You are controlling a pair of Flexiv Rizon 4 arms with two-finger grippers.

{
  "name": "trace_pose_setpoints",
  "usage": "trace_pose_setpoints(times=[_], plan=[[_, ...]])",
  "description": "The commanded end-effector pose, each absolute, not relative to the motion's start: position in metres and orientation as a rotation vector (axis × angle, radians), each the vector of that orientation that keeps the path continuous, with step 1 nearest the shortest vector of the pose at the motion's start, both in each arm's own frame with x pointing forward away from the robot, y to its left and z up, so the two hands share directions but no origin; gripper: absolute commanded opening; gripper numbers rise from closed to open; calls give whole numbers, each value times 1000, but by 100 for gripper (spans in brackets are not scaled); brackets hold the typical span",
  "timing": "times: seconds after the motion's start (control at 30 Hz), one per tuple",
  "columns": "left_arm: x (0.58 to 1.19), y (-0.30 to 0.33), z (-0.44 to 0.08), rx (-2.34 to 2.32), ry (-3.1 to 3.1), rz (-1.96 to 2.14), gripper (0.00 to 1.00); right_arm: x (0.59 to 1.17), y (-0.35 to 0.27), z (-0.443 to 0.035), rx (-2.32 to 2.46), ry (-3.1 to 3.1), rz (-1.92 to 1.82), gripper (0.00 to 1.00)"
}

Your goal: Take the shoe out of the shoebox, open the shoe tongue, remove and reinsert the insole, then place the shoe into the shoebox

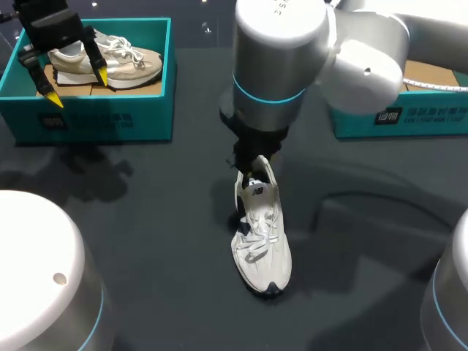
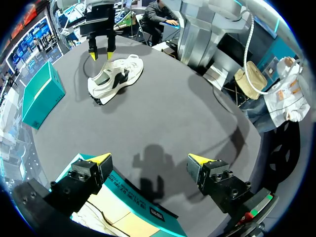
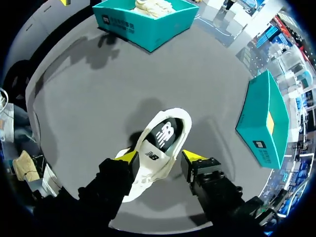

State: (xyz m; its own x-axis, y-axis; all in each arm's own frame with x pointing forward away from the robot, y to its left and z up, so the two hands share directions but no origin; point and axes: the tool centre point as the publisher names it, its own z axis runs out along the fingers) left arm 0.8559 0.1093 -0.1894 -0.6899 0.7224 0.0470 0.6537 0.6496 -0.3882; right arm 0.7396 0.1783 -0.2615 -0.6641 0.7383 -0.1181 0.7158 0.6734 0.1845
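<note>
Dark grey desk carries a teal shoebox at the far left with a beige shoe lying inside it. A second teal box sits at the far right. The white shoe stands out in the open middle of the desk, toe towards the near edge, so taking it out looks done.

The right gripper hangs over the shoe's heel with its fingers spread, one on either side of the opening, gripping nothing. The left gripper hovers above the far-left shoebox, fingers also apart and empty.

The dark insole lies flat inside the wide-open shoe. I cannot tell whether it has already been pulled and refitted. At the least, returning the shoe to a shoebox is left.
</note>
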Motion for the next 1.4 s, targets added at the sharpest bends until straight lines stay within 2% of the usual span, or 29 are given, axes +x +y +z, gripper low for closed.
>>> trace_pose_setpoints(times=[0.03, 0.1, 0.4, 0.7, 1.4], plan=[[856, 110, -189, -1129, -2671, 509, 100, 749, 176, -260, 723, 2904, 172, 100], [856, 110, -189, -1129, -2671, 509, 100, 748, 179, -263, 505, 2963, 132, 100], [856, 110, -189, -1129, -2671, 509, 100, 748, 179, -263, 505, 2963, 132, 100], [856, 110, -189, -1129, -2671, 509, 100, 777, 188, -265, 174, 2982, 108, 100], [856, 110, -189, -1129, -2671, 509, 100, 812, 193, -314, -52, 2973, 73, 100]])
